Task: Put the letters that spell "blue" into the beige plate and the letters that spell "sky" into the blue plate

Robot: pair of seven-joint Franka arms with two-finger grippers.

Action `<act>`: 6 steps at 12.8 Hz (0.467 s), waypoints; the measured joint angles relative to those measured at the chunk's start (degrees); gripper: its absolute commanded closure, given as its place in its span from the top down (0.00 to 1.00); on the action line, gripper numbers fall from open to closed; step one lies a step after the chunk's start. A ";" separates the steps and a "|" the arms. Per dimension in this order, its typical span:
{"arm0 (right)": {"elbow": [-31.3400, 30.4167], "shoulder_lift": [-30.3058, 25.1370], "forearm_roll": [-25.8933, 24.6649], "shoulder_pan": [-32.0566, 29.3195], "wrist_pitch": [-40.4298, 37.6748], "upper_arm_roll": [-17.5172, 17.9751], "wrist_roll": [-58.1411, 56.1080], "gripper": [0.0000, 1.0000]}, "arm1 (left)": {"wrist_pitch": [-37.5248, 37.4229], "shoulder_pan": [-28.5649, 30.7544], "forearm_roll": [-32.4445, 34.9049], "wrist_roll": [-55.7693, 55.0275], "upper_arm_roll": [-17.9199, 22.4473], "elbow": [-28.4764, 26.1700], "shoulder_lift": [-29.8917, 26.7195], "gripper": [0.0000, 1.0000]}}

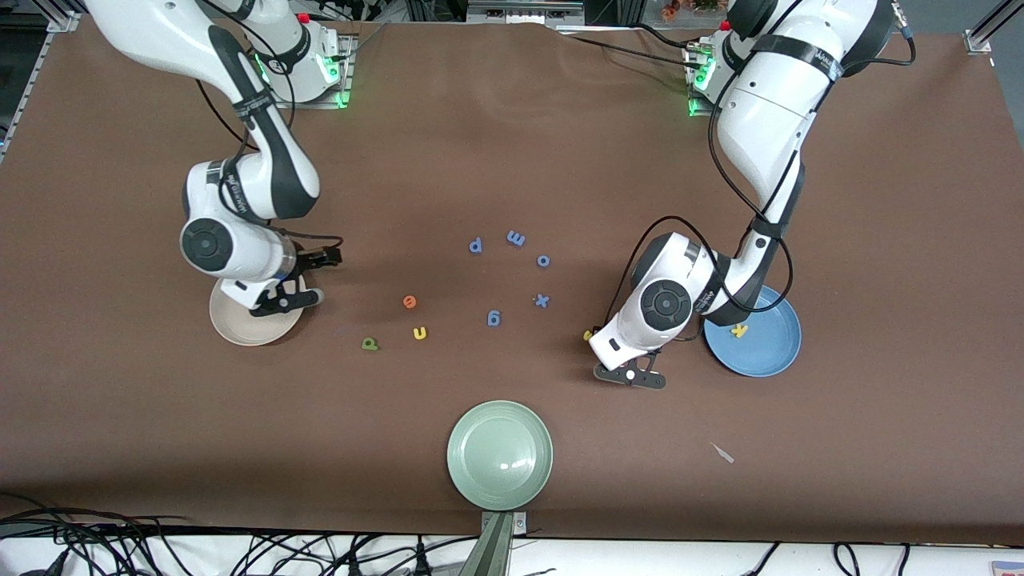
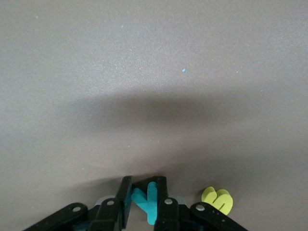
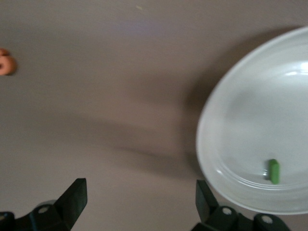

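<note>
Teal y point(image 2: 147, 202) sits pinched between the left gripper point(image 2: 143, 204) fingers, low on the brown table point(image 1: 512, 144) at about nine o'clock from the blue plate point(image 1: 772, 352), which carries the yellow k point(image 1: 740, 330). Yellow s point(image 2: 218, 199) lies just beside that gripper. Thin green l point(image 3: 274, 171) lies in the beige plate point(image 3: 240, 144); over its rim hangs the right gripper point(image 3: 139, 202), jaws spread and empty. Orange e point(image 1: 410, 302), yellow u point(image 1: 420, 333) and green b point(image 1: 370, 344) lie on the table between the plates.
</note>
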 measured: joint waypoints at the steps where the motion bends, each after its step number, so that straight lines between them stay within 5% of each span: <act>1: 0.65 0.02 0.00 0.16 0.07 1.18 0.50 1.00 | -0.06 0.04 0.00 0.00 0.05 0.22 -0.01 0.00; 6: 4.86 3.25 -0.01 6.26 5.25 2.69 0.84 1.00 | -6.86 3.14 0.09 6.02 1.47 2.09 -2.38 0.00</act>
